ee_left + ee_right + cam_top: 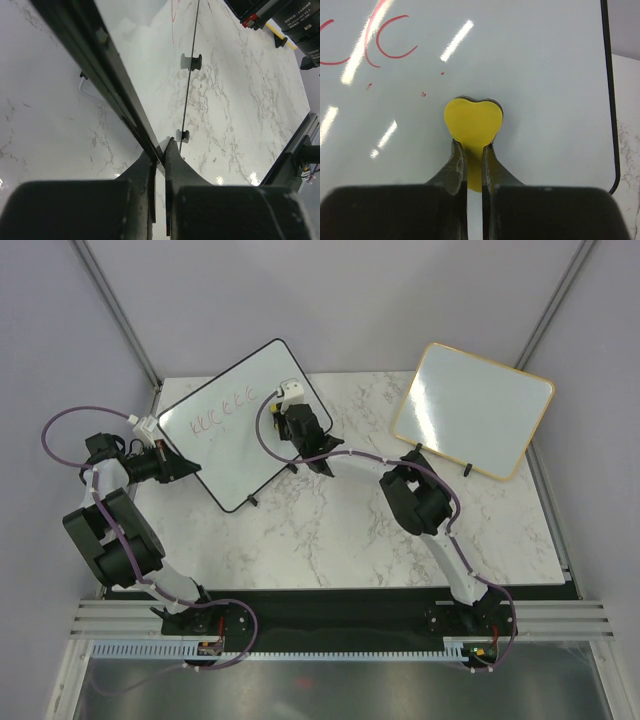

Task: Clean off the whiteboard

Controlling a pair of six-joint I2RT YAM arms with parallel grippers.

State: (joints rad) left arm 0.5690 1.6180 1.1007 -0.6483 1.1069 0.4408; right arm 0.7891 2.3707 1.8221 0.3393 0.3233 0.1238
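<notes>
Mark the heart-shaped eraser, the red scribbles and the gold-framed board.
heart-shaped eraser (473,120), right wrist view, middle of its yellow face.
red scribbles (222,411), top view, middle of the row.
gold-framed board (470,418), top view, bare white face.

A robotics lab test cell: plain pale partition walls (350,300) held by slanting aluminium posts (111,305) box in a marble-patterned tabletop (330,540). The left arm (115,530) and right arm (425,502) are bolted to aluminium rails (340,612) at its near edge, beside a slotted cable duct (330,652) and purple cables (70,413).
</notes>
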